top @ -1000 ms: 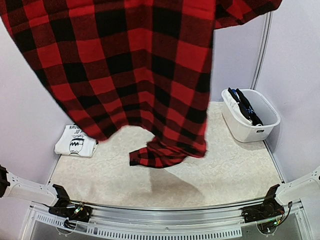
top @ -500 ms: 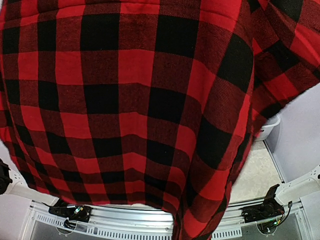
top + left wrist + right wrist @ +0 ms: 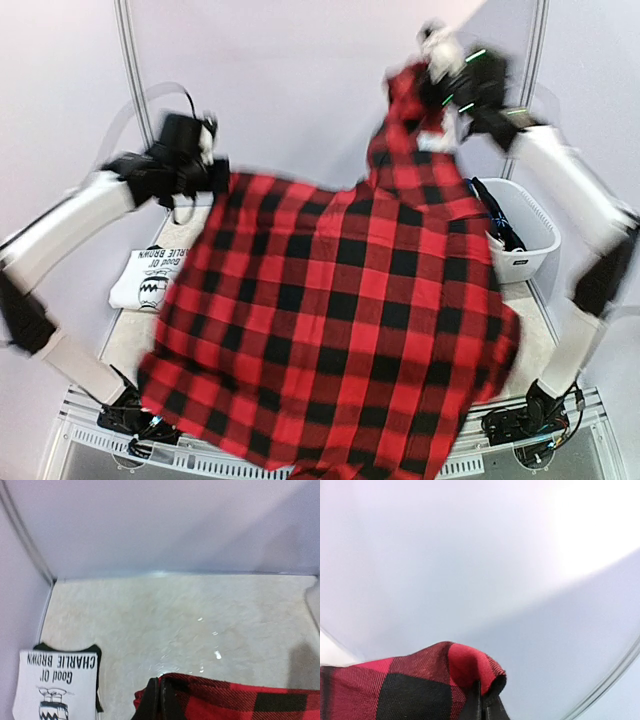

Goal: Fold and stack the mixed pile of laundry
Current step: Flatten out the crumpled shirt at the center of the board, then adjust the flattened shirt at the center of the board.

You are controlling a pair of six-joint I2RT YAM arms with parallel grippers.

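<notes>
where the red-black plaid (image 3: 340,330) hangs lowest, its hem drops in front of the arm bases, nearer than the white tub (image 3: 520,262) and to the tub's left. from there the cloth spreads wide in the air as a slanted sheet. it hides most of the bench (image 3: 175,615) and overlaps the tub's left side in the top view. the left hand (image 3: 205,165) is well left of the tub and higher than it, pinched on one upper corner of the plaid. the left wrist view shows its dark fingertips closed on the fabric's edge. the right hand (image 3: 440,75) is above the tub and a little left of it, the higher of the two. it is clamped on the other corner, and in the right wrist view a fold of plaid bunches over its fingertips. both arms are blurred. the white t-shirt with black print (image 3: 150,280) lies folded flat on the bench, far left of the tub. dark garments (image 3: 497,218) sit inside the tub.
</notes>
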